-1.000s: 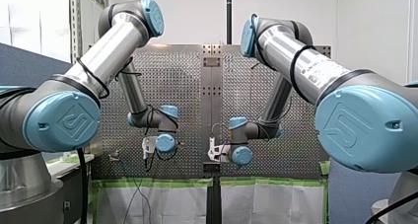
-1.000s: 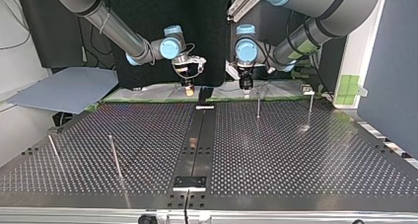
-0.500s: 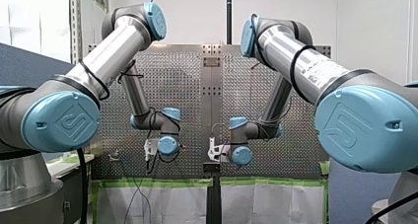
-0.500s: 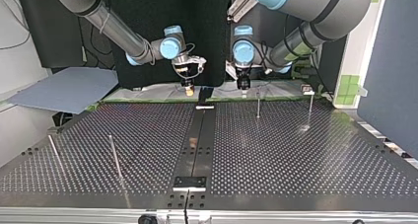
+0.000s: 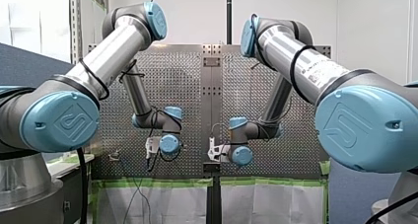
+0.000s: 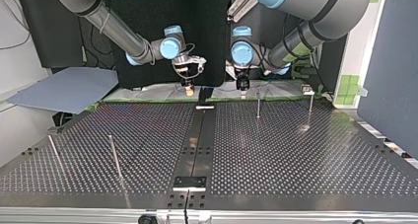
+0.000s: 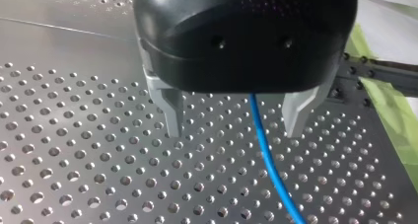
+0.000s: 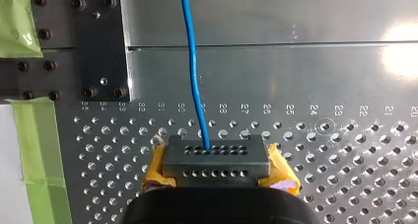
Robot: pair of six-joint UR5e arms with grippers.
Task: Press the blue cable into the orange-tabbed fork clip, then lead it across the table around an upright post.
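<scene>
In the left wrist view the blue cable (image 7: 266, 157) runs out from under the black body of my left gripper (image 7: 235, 131). It passes loose between the two metal fingers (image 7: 173, 113), which stand wide open just above the perforated table (image 7: 74, 155). My right gripper (image 8: 217, 160) has yellow pads (image 8: 158, 170) and is shut on a black block with holes; the blue cable (image 8: 192, 61) comes out of it and leads straight ahead over the table's middle seam. In the top view my left gripper (image 6: 242, 84) and my right gripper (image 6: 188, 88) hang side by side at the far edge. No orange-tabbed clip can be made out.
Thin upright posts stand on the table: one (image 6: 258, 105) just in front of my left gripper, another (image 6: 310, 108) further right, two more (image 6: 114, 156) at the near left. A small fixture (image 6: 308, 91) sits at the far right edge. Green tape (image 8: 37, 135) lines the border.
My left arm's wrist has shifted a little toward the table's middle, closer to my right gripper. My right arm has stayed still.
</scene>
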